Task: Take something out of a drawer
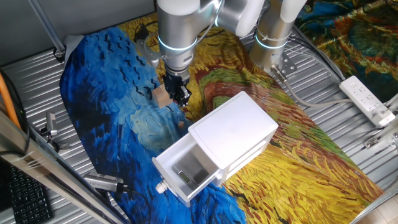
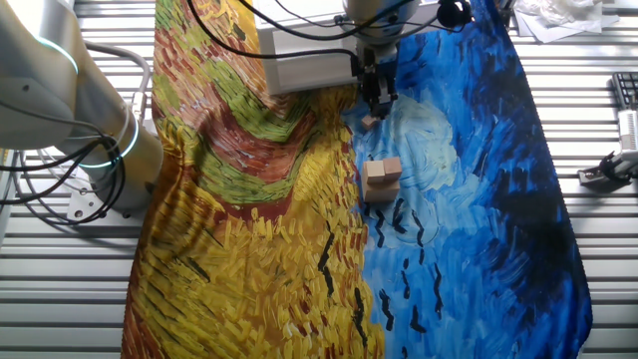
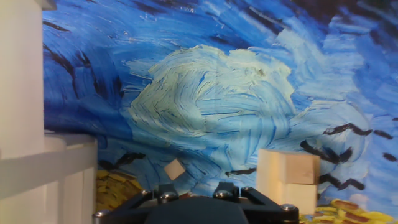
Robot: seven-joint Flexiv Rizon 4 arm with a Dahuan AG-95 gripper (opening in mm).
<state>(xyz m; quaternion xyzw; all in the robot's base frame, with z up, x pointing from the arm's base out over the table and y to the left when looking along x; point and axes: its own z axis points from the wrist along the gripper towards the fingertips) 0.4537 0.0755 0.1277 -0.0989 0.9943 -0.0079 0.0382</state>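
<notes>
The white cabinet (image 1: 239,134) stands on the painted cloth, and its drawer (image 1: 166,165) with a round knob (image 1: 163,185) is pulled out toward the front left. A grey flat object (image 1: 186,177) lies inside the drawer. My gripper (image 1: 181,94) hangs low over the blue part of the cloth behind the cabinet, next to a stacked wooden block (image 1: 160,94). In the other fixed view the gripper (image 2: 377,97) is just above a small wooden cube (image 2: 370,122) that lies on the cloth. The hand view shows this cube (image 3: 174,168) and the block (image 3: 289,179), and my black gripper fingers at the bottom edge.
The cabinet's side (image 3: 31,124) fills the left of the hand view. A white power strip (image 1: 368,99) lies on the metal table at the right. Metal tools (image 1: 102,182) lie at the front left edge. My own arm's base (image 2: 100,150) stands to one side.
</notes>
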